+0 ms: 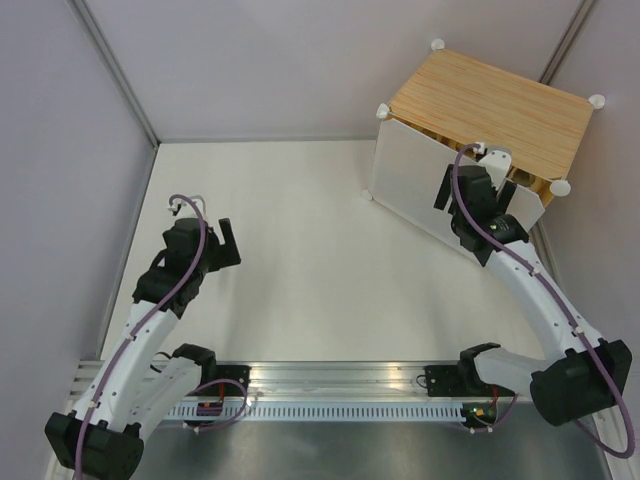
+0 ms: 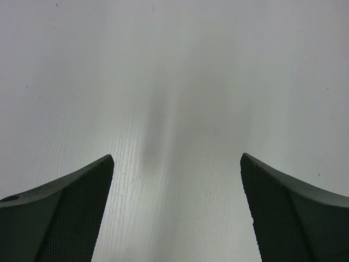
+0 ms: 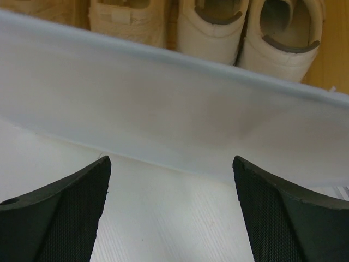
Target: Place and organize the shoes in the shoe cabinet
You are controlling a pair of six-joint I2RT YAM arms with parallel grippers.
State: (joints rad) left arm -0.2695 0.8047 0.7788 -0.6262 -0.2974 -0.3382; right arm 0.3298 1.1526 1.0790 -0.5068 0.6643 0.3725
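Observation:
The shoe cabinet point(image 1: 490, 105), with a light wood top, stands at the far right, its white frosted door panel point(image 1: 420, 185) facing the table. My right gripper point(image 1: 450, 195) hovers just in front of that panel, open and holding nothing. In the right wrist view the door panel point(image 3: 174, 109) crosses the frame ahead of the open right gripper point(image 3: 170, 164). Behind it sit the shoes: a cream one point(image 3: 128, 19) and two white ones point(image 3: 215, 27) heel-on. My left gripper point(image 1: 225, 245) is open over bare table point(image 2: 174, 82); left gripper point(image 2: 177, 164) holds nothing.
Grey partition walls point(image 1: 60, 150) enclose the white table on the left, back and right. An aluminium rail point(image 1: 330, 385) with the arm bases runs along the near edge. The cabinet sits close to the right wall.

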